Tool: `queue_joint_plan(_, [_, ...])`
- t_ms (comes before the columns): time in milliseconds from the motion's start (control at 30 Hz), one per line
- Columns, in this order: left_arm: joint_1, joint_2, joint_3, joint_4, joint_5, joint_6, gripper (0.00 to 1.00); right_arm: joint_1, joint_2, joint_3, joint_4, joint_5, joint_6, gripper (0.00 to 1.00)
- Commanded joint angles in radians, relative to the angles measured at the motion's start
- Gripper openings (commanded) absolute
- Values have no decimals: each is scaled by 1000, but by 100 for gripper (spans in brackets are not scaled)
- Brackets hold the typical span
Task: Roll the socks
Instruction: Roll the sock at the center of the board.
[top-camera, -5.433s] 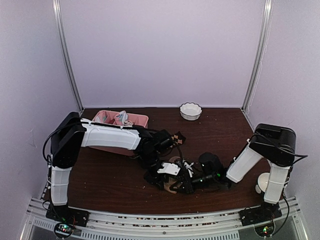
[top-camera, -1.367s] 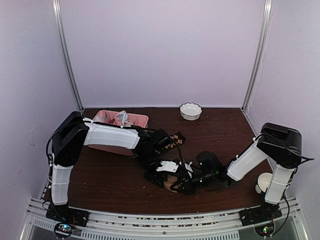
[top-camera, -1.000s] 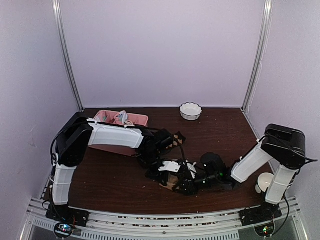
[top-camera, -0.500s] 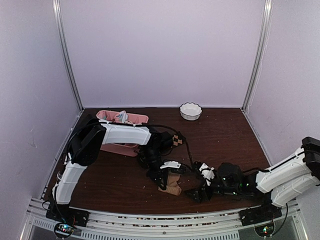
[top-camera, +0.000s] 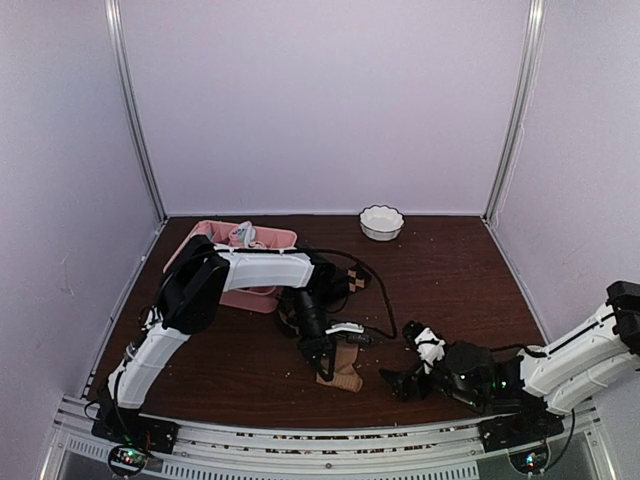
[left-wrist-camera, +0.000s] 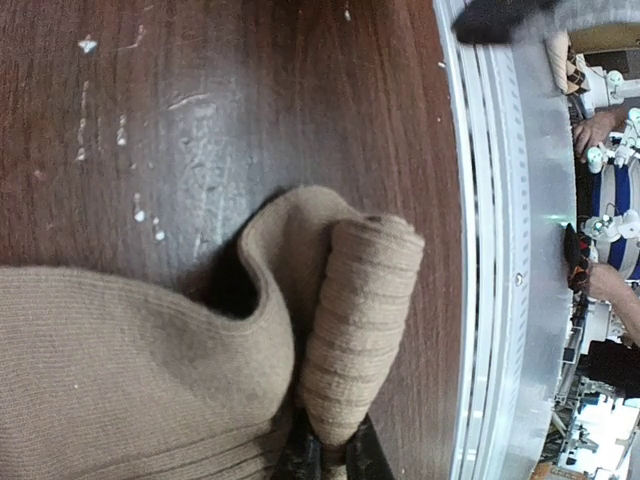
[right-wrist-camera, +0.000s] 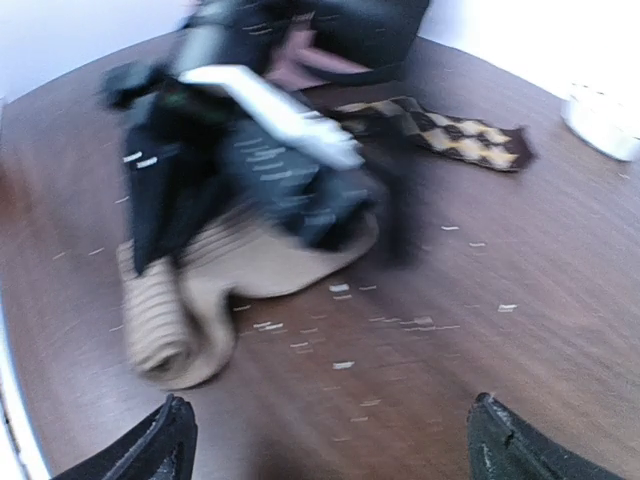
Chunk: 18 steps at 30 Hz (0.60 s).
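The tan sock (top-camera: 347, 372) lies near the table's front edge, one end wound into a tight roll (left-wrist-camera: 362, 305). My left gripper (top-camera: 326, 366) is shut on that rolled end, its tips (left-wrist-camera: 335, 458) pinching the base of the roll. The rest of the tan sock (right-wrist-camera: 262, 262) spreads out flat under the left arm. Behind it, the dark argyle sock (top-camera: 354, 280) lies flat, also seen in the right wrist view (right-wrist-camera: 452, 136). My right gripper (top-camera: 397, 384) hangs open to the right of the tan sock, apart from it, with nothing between its fingers (right-wrist-camera: 172, 442).
A pink divided tray (top-camera: 272, 240) with small bundles stands at the back left. At the back centre sits a white bowl (top-camera: 381, 222). The metal rail of the table's front edge (left-wrist-camera: 500, 250) runs close beside the roll. Pale flecks dot the dark wood.
My right gripper has opened, let go of the tan sock and drawn back to the right. The left gripper has closed on the roll and has shifted slightly toward the front.
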Motion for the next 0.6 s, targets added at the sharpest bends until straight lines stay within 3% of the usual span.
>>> queue_joint_plan(0, [-2,114,-20,14,-262,-58,0,94,86,11,130,-54,-181,88])
queue_joint_plan(100, [-2,132,-16,7,-272,-57,0,148,158,19,205,-120,-307,71])
queue_joint_plan(200, [-2,146,-4,2,-282,-63,0,173,222,98,121,-148,-402,60])
queue_joint_plan(567, [-2,167,32,-29,-263,-61,0,159,422,288,86,-148,-594,49])
